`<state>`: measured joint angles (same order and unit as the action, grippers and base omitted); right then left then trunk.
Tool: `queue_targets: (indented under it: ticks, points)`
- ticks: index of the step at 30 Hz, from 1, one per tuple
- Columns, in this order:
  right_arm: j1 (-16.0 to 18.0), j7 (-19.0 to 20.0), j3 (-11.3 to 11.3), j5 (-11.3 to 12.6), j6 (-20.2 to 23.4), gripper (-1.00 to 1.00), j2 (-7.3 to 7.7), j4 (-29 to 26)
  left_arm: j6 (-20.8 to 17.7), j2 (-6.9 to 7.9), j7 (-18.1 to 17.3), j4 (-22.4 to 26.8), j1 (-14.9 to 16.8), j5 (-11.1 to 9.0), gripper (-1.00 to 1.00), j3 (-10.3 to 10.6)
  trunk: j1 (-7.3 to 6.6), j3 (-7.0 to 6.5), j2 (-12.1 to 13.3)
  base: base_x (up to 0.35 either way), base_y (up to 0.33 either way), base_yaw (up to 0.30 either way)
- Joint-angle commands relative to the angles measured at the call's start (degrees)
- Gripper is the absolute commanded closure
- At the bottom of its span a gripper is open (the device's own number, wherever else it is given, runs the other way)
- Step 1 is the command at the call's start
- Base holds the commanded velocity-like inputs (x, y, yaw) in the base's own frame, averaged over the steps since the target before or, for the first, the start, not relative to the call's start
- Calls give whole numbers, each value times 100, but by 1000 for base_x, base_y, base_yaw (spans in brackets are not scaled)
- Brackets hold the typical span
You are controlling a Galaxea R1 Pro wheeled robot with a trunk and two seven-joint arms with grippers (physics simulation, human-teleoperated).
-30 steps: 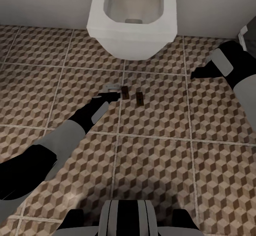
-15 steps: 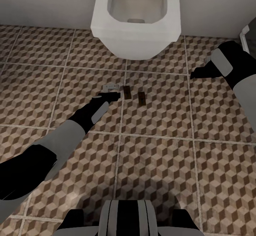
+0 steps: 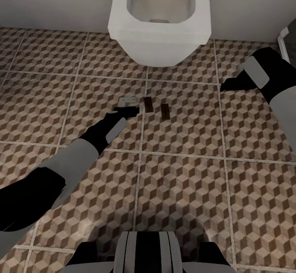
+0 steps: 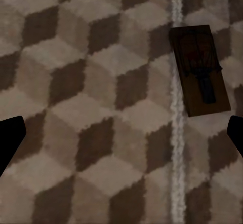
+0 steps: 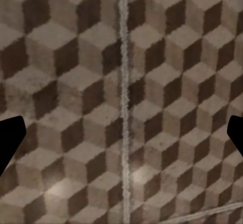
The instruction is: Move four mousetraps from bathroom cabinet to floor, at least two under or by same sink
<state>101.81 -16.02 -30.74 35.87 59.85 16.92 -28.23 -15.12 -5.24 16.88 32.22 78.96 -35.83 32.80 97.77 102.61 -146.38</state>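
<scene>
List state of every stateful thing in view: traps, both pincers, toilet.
left mousetrap: flat on the bathroom floor, beside a grout line, not held
right mousetrap: flat on the floor, apart from the other trap, not held
pale flat piece: part of the left wrist; too small to identify
left pincer: open, empty, close beside the left trap
right pincer: open, empty
toilet: bowl uncovered

Bathroom, domestic look, simulator render. White ceramic toilet [image 3: 159, 22] mounted against plain pale wall [image 3: 53, 1], bowl open, seen from above. Bathroom floor [image 3: 185, 190] in large square tiles, small brown, beige and white cube print, pale grout lines; same pattern close up in both wrist views. Two small mousetraps [image 3: 148, 104] flat on tiles just before toilet.
</scene>
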Motion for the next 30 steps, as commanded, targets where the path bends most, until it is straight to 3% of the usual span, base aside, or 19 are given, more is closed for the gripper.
queue_targets:
  ticks: [1, 15, 30]
  points:
    - [5, -41, -45, 61, 15, -100, 9, -7, -10, 5, 52, 10, 5, -56, -100, 38, -1, 3, -1, -18, 11, 0]
    - [3, -43, -44, 54, 15, -100, 15, -6, -9, 11, 52, 19, 5, -57, -100, 44, -1, 3, -1, -7, 4, 0]
    - [-1, -42, -40, 52, 15, -100, 20, -7, -15, 20, 51, 18, 5, -62, -100, 46, -40, -329, 19, 0, 0, 0]
